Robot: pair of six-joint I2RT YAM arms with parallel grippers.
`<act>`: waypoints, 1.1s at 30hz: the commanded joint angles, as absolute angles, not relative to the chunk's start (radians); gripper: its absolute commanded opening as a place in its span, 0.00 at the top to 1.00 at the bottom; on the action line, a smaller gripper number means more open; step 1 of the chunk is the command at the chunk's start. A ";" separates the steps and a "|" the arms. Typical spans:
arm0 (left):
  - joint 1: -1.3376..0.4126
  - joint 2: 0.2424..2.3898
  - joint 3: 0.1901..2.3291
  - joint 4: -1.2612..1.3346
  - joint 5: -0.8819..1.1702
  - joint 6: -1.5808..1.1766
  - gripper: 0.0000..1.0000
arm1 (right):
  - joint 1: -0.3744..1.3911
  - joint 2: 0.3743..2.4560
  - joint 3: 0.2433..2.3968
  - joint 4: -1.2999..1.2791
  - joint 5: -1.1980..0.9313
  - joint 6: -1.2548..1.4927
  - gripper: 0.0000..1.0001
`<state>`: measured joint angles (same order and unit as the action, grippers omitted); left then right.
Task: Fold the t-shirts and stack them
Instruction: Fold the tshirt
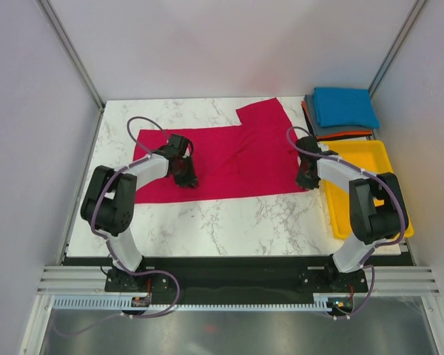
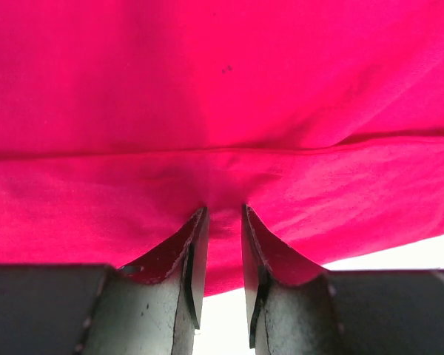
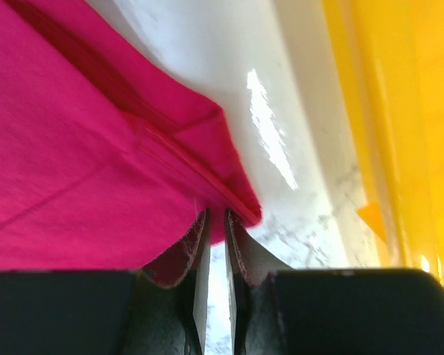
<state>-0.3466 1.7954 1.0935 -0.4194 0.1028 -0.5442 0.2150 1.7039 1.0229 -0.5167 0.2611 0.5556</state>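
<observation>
Table (image 1: 229, 222) – white marble-pattern top, centre of frame. Walls (image 1: 229, 44) pale and plain on three sides. Metal posts (image 1: 70, 50) at upper left and upper right. Grey floor (image 1: 229, 333) along the bottom edge – lighting even.

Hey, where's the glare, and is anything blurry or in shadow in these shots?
Right wrist: a glare streak on the marble table, yellow tray blurred. Left wrist: red t-shirt shadowed low at centre, table blown out white. Top external: even and sharp.

Spread t-shirt (image 1: 229, 155) on table (image 1: 229, 214), tray (image 1: 374, 159) to its right, folded t-shirts (image 1: 345, 107) behind tray
</observation>
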 commanded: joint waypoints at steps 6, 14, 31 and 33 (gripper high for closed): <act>-0.350 1.753 1.006 -0.416 -0.044 -0.626 0.67 | 0.215 1.605 0.904 -0.508 0.321 0.577 0.80; -0.350 1.642 1.023 -0.420 -0.008 -0.647 0.62 | 0.215 1.565 0.894 -0.535 0.313 0.569 0.80; -0.023 1.583 1.279 -0.437 0.262 -0.588 0.52 | 0.213 1.538 1.303 -0.579 0.167 0.463 0.66; 0.036 1.641 1.330 -0.439 0.264 -0.586 0.52 | 0.215 1.575 1.357 -0.523 0.144 0.445 0.65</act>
<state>-0.0177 1.5860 1.2419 -0.4400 0.2218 -0.6132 0.2157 1.5311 1.2659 -0.5949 0.1993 0.4942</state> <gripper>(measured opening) 0.474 0.349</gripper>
